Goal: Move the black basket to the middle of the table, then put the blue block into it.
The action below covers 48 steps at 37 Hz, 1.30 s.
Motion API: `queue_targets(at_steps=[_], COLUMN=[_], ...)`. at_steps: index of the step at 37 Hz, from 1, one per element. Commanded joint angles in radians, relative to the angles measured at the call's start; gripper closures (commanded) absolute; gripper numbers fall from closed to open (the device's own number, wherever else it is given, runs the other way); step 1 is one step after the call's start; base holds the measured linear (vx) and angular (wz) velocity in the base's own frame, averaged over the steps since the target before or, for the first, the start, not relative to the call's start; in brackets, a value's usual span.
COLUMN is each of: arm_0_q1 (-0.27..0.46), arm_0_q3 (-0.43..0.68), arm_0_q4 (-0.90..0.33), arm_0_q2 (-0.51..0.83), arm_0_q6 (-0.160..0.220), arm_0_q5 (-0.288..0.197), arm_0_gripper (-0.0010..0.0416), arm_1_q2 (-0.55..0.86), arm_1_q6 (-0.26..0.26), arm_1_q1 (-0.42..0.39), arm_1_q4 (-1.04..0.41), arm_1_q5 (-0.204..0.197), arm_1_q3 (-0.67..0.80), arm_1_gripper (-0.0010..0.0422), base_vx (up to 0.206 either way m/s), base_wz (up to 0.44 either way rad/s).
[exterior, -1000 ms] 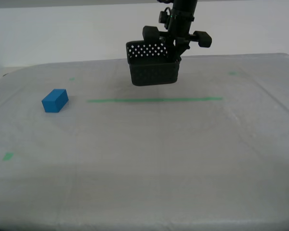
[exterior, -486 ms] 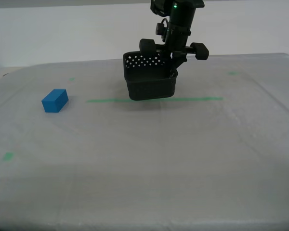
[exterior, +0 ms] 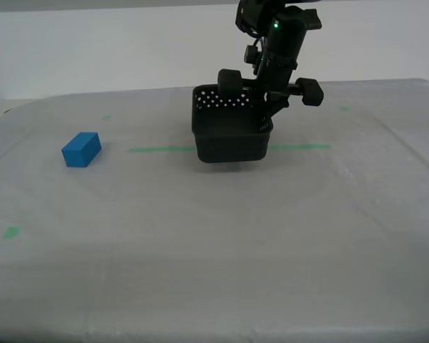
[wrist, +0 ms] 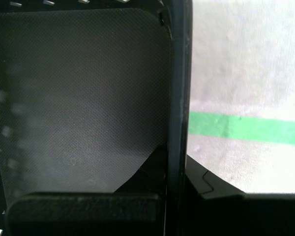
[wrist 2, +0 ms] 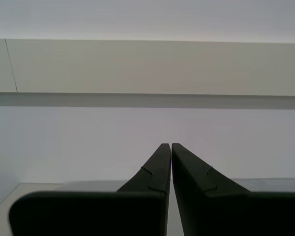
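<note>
Exterior view: my first gripper (exterior: 266,107) is clamping the black basket's (exterior: 231,136) wall, carrying it; next, lowering mid-table.

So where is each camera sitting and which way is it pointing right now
Exterior view: off the robot, opposite the arm, facing across the table at the black basket and blue block; my first gripper shows.
First wrist view: looks down into the basket; gripper clamped on its wall.
Second wrist view: faces a blank wall; my second gripper shut.
Exterior and first wrist views share the basket and green tape line.
</note>
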Motion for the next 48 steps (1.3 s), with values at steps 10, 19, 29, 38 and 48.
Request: queue_targets(at_steps=[10, 19, 29, 38, 48], arm_0_q1=[0.001, 0.001, 0.01, 0.01, 0.009], arm_0_q3=[-0.022, -0.029, -0.029, -0.026, -0.026], arm_0_q4=[-0.008, -0.001, 0.016, 0.019, 0.023], arm_0_q2=[-0.001, 0.019, 0.066, 0.066, 0.066], arm_0_q6=[0.005, 0.031, 0.039, 0.056, 0.034], arm_0_q5=[-0.001, -0.018, -0.039, -0.024, -0.021], arm_0_gripper=[0.0406, 0.0403, 0.0363, 0.0297, 0.017], arm_1_q2=[0.0, 0.0, 0.0, 0.0, 0.0], arm_1_q6=[0.002, 0.001, 0.001, 0.001, 0.002], arm_1_q1=[0.0, 0.0, 0.0, 0.0, 0.0], arm_1_q4=[0.005, 0.005, 0.003, 0.002, 0.003], arm_1_q5=[-0.001, -0.001, -0.001, -0.001, -0.001], arm_1_q3=[0.0, 0.0, 0.001, 0.001, 0.001], arm_1_gripper=[0.0412, 0.0412, 0.0412, 0.0412, 0.0412], base_vx=[0.0, 0.0, 0.0, 0.0, 0.0], base_wz=[0.0, 0.0, 0.0, 0.0, 0.0])
